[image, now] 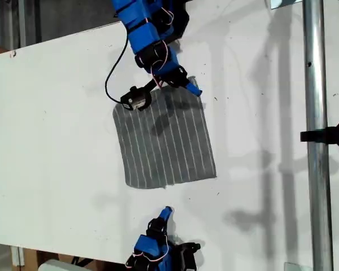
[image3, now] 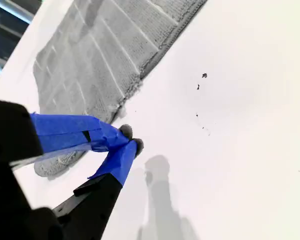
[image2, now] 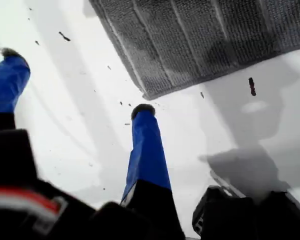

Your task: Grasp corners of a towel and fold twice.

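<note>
The grey towel with thin white stripes lies flat on the white table, mid-picture in the exterior view. My second gripper reaches in from the exterior view's top and sits at the towel's far right corner. In the second wrist view its blue fingertips meet, shut, just off the towel's hem, and no cloth shows between them. My first gripper stands a short way off the towel's near edge. Its two blue fingers are spread wide, open and empty, facing a towel corner.
A vertical metal pole with a black clamp runs down the exterior view's right. A black cable and the second arm's black camera hang over the towel's far left corner. The white table extends toward the exterior view's left.
</note>
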### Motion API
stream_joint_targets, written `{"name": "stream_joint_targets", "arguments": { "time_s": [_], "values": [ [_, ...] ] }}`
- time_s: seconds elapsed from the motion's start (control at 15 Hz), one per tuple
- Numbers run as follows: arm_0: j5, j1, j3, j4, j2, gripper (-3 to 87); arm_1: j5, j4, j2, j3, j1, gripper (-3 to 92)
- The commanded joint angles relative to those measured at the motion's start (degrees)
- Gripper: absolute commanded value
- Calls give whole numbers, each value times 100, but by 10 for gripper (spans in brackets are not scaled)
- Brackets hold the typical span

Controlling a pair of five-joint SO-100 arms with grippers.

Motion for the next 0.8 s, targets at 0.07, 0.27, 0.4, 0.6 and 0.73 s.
{"name": "stream_joint_targets", "arguments": {
  "time_s": [0.07,0.27,0.4,0.6,0.73],
  "values": [
    [-62,-18,26,0,26,-27,-26,-668,-536,352,176,365],
    [-70,-35,26,0,26,-27,18,-949,-1011,580,176,329],
    [-97,-35,26,0,26,-27,18,-1028,-1169,712,211,268],
    [-105,-35,26,0,26,-27,26,-1450,-1362,888,308,182],
    [-114,-44,26,9,26,-27,26,-1529,-1450,888,396,88]
  ]
}}
